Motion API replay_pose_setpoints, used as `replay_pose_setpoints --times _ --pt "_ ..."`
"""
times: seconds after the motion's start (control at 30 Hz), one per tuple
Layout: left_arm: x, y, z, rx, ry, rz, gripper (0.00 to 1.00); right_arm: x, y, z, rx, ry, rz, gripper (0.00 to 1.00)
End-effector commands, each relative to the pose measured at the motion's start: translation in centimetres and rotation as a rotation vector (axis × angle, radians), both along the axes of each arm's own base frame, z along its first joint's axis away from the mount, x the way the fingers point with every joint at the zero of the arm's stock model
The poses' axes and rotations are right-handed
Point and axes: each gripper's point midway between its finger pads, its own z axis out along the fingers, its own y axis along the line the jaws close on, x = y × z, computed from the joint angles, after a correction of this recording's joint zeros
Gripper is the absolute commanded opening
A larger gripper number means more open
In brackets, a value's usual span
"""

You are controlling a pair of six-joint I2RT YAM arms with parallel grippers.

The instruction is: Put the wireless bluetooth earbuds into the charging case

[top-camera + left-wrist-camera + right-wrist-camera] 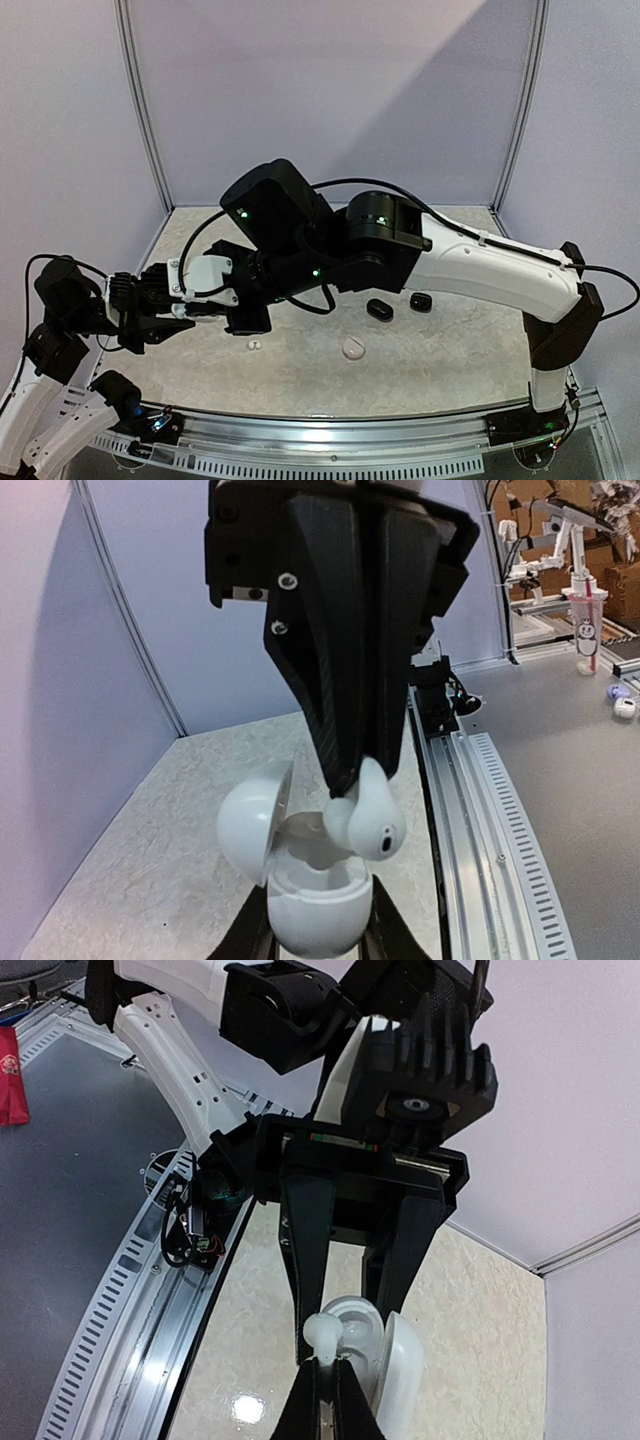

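left wrist view: our left gripper (318, 942) is clenched from below on the base of a white, pebble-shaped plastic charging case (310, 910). The case's hinged lid (250, 820) is swung open to the left. the right gripper (350, 775) reaches down from above, its jaws pinched on the upper end of a small, glossy white rounded earbud (368, 818). the earbud hangs just over the rim of the open case, tilted, and is not seated yet.

we judge the earbud to be very light, stiff and slick. a pinch on its curved shell could let it squirt out, so the flatter sides near its narrow end look the safest hold. the case is hard too, and its lid is loose on the hinge, so the base is the part to grip.

right wrist view: our own fingers close on the earbud at the bottom edge, with the open case right behind it in the other gripper.

top view: both wrists meet left of centre, above a pale, speckled stone-look tabletop (450, 350). two black oval cases (380, 310) lie side by side on it. a tiny white piece (254, 345) and a white rounded item (353, 349) lie nearer us. plain lilac walls (330, 90) enclose the space, and a slotted metal rail (350, 430) runs along the near edge.
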Motion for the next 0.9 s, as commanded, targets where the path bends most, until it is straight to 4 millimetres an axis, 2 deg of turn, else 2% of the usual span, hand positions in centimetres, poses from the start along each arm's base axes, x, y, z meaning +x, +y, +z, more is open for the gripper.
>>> replay_pose_setpoints --times 0.0,0.2,0.43,0.73,0.87 --pt "-0.2 -0.3 -0.2 0.015 0.040 -0.020 0.00 0.8 0.8 -0.8 -0.013 -0.037 -0.031 0.00" --pt "-0.3 -0.3 -0.2 0.017 0.045 -0.026 0.00 1.9 1.2 -1.7 -0.036 -0.050 -0.092 0.00" --pt "-0.3 -0.3 0.0 0.014 0.046 -0.024 0.00 3.0 0.5 -3.4 -0.107 -0.096 -0.140 0.00" --pt "-0.1 -0.3 0.0 0.013 0.033 -0.008 0.00 2.9 -0.1 -4.2 -0.147 -0.065 -0.155 0.00" --pt "-0.3 -0.4 -0.1 0.015 0.027 -0.021 0.00 2.9 0.5 -4.8 -0.142 -0.046 -0.159 0.00"
